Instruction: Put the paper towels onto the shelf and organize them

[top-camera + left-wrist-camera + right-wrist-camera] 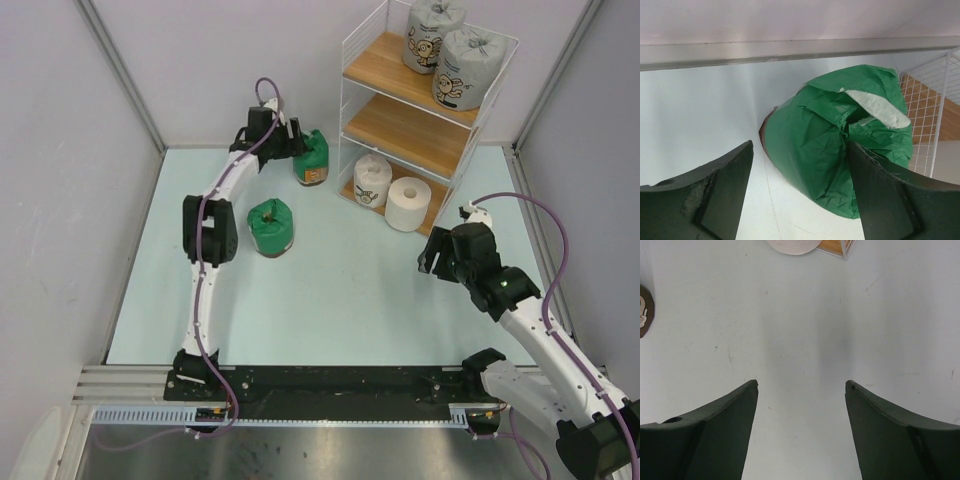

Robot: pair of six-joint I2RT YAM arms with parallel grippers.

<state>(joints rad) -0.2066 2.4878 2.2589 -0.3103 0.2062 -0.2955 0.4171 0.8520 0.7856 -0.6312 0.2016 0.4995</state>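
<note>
A green-wrapped roll (311,160) stands tilted on the table just left of the shelf (420,135). My left gripper (298,143) is open at it. In the left wrist view the roll (825,140) sits between the fingers of the left gripper (800,145); the right finger (880,190) touches it and the left finger is apart. A second green roll (271,227) stands on the table. Two grey cartoon-print rolls (455,55) are on the top board. A white-wrapped roll (372,180) and a bare white roll (407,203) are on the bottom board. My right gripper (432,262) is open and empty over bare table (801,385).
The middle board (410,125) of the shelf has nothing on it. Grey walls close off the table at the back and sides. The bare roll's edge (792,245) and a shelf corner (837,246) show at the top of the right wrist view.
</note>
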